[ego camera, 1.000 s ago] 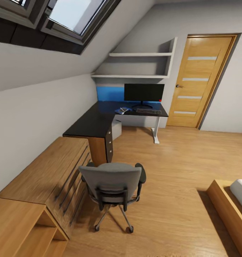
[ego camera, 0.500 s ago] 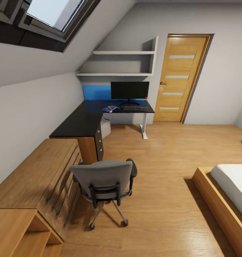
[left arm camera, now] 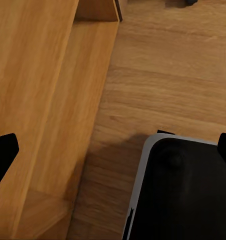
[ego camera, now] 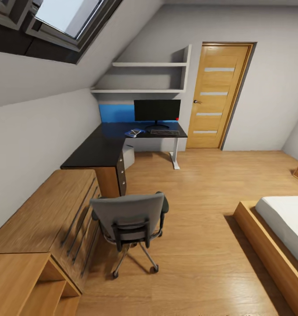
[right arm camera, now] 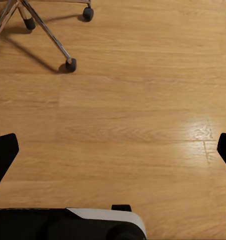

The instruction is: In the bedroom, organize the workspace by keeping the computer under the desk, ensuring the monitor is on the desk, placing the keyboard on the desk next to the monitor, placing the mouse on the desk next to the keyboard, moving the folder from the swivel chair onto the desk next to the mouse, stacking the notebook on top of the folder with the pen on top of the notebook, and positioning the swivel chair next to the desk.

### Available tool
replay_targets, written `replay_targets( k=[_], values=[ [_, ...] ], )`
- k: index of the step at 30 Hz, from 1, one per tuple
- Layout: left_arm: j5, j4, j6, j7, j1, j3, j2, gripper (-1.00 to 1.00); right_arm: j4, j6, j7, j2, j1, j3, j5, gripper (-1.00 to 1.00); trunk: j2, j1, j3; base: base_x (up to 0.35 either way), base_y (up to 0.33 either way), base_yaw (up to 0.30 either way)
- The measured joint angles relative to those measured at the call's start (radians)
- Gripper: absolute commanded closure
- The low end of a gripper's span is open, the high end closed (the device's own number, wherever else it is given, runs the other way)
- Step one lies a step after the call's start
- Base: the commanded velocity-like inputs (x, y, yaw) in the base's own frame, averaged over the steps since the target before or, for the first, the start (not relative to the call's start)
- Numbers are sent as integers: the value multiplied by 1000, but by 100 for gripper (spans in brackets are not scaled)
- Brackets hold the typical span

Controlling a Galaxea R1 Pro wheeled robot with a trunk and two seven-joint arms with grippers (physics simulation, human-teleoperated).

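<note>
The desk [ego camera: 98,151], black-topped and L-shaped, fills the far corner in the head view. The black monitor [ego camera: 157,110] stands on it with the keyboard [ego camera: 165,132] in front. Left of the keyboard lies the blue folder [ego camera: 136,134] with a small dark notebook [ego camera: 133,132] on it; the pen and mouse are too small to make out. The grey computer [ego camera: 128,156] sits under the desk. The swivel chair [ego camera: 129,217] stands on the floor by the drawer unit, its back toward me. My left gripper [left arm camera: 113,152] and right gripper [right arm camera: 113,150] hang open over the floor, holding nothing.
Low wooden shelving [ego camera: 48,219] runs along the left wall under a sloped ceiling. A bed [ego camera: 281,228] in a wooden frame sits at the right. A closed wooden door [ego camera: 217,94] is beside the desk. The chair's castors [right arm camera: 70,64] show near my right gripper.
The whole head view has shifted as the camera moved, bringing more of the bed into the picture. The things on the desk lie as before.
</note>
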Motion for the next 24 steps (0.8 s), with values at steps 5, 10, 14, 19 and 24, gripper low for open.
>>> replay_targets(
  k=[5, 10, 14, 19, 24],
  values=[
    [0, 0, 0, 0, 0, 0, 0, -100, 0, 0, 0, 0, 0, 0, 0, -100, 0, 0, 0, -55, 72, 0],
    [0, 0, 1, 0, 0, 0, 0, -100, 1, 0, 0, 0, 0, 0, 0, -100, 0, 0, 0, -7, 170, 0],
    [0, 0, 1, -1, 0, 0, 0, -100, 0, 1, 0, 0, 0, 0, 0, -100, 0, 0, 0, -1, 140, 0],
    [0, 0, 2, 0, 0, 0, 0, -100, 0, 1, 1, -1, 0, 0, 0, -100, 0, 0, 0, 0, 19, 0],
    [0, 0, 0, 0, 0, 0, 0, -100, 1, 2, 2, -1, 0, 0, 0, -100, 0, 0, 0, 0, 43, 0]
  ],
)
